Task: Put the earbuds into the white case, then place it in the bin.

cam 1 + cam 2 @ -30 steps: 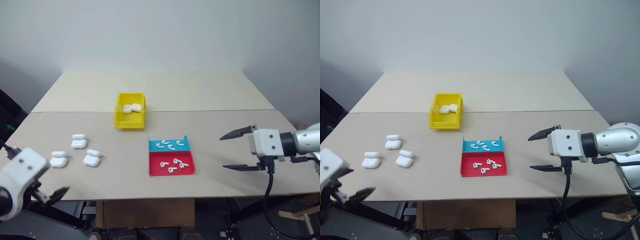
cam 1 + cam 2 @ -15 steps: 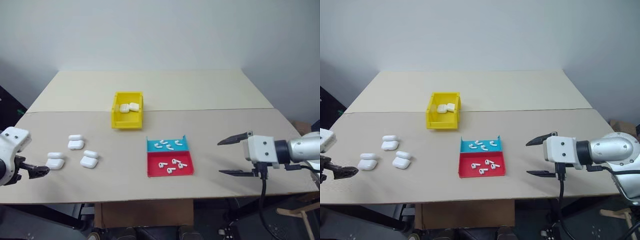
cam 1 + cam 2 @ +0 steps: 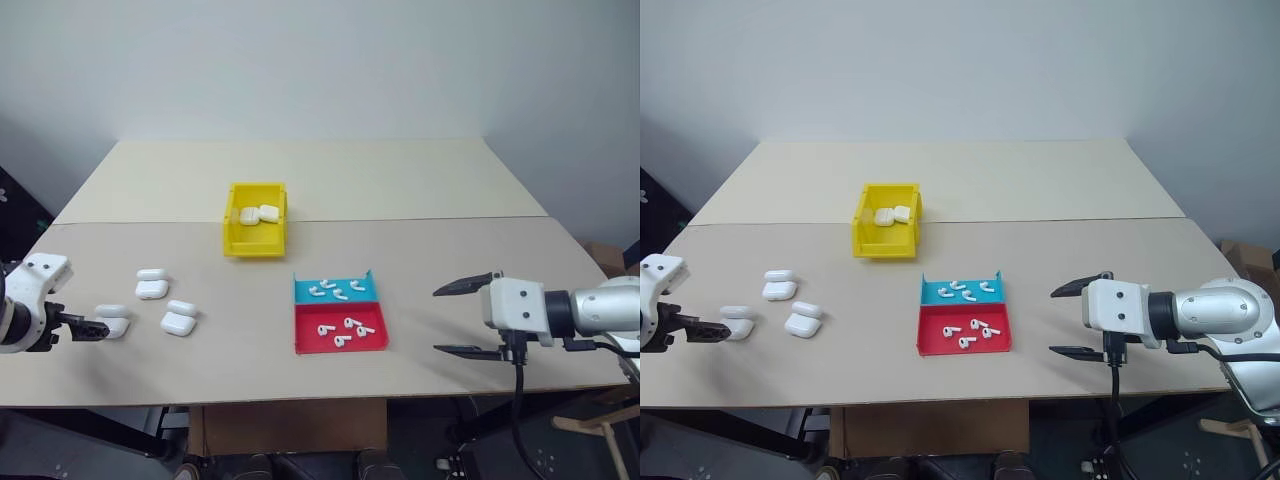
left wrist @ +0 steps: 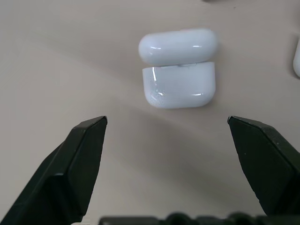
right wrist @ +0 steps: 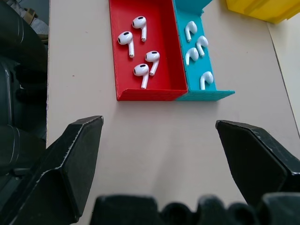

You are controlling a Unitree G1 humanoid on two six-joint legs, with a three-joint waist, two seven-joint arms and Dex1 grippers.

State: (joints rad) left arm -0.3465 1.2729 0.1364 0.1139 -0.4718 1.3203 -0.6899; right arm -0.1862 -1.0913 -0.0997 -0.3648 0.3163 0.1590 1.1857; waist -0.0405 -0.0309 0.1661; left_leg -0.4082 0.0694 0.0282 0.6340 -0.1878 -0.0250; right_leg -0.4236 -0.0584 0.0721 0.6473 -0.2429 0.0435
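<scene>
Three white cases lie at the table's left. The nearest case [image 3: 113, 320] [image 4: 178, 70] shows its lid and body as two rounded halves. My left gripper [image 3: 92, 328] [image 4: 166, 122] hangs open just short of it, not touching. Two more cases [image 3: 152, 284] [image 3: 181, 317] sit a little further in. Several earbuds [image 5: 140, 70] lie in the red tray [image 3: 303, 335], and others lie in the teal tray [image 3: 303, 290]. My right gripper [image 3: 437, 320] [image 5: 159, 122] stands open over bare table, right of the trays. The yellow bin [image 3: 254, 247] holds two white cases.
The tan table [image 3: 450, 250] has a seam running across behind the bin. Its front edge is close below both grippers. A pale wall rises behind the table.
My left gripper has come in lower from near the table's front edge and now points at the nearest case. The right gripper has barely shifted.
</scene>
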